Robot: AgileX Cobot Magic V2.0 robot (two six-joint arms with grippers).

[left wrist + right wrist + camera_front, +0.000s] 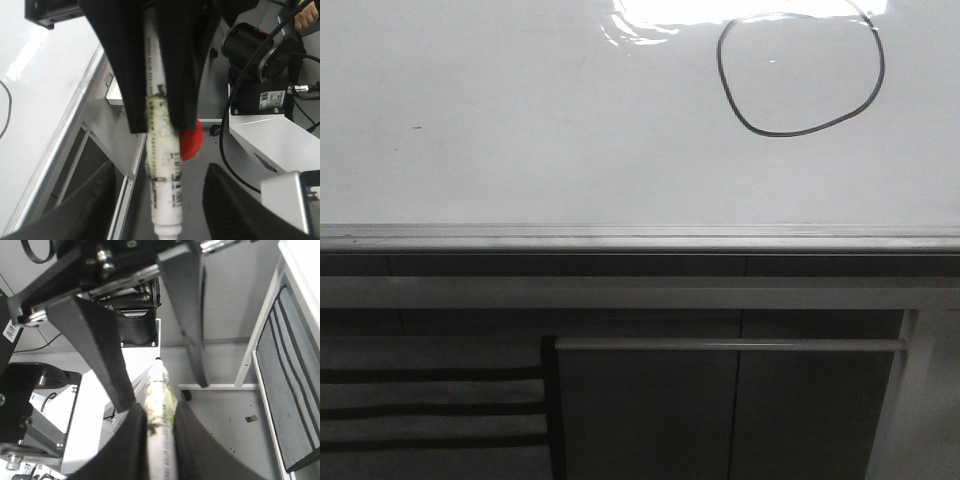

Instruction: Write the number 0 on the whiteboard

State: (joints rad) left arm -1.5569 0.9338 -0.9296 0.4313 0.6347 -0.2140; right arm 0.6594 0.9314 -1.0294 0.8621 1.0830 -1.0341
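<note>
My right gripper [156,107] is clamped on a white marker [162,165]. My left gripper [160,390] has its fingers spread wide. The number 0 [801,73] sits in the upper right of the whiteboard [520,130], a loop open at the top.

Dim room of dark cabinets and pale metal framing.

In the front view, dark flat cabinet panels [650,420] fill the 6 o'clock half, crossed by a pale horizontal metal rail [620,292] and a thinner white bar [730,344]; a black-striped grey slatted panel [430,400] sits at 8 o'clock. From the right wrist view, a speckled grey floor [225,420] lies beneath a white metal frame leg [260,330].
</note>
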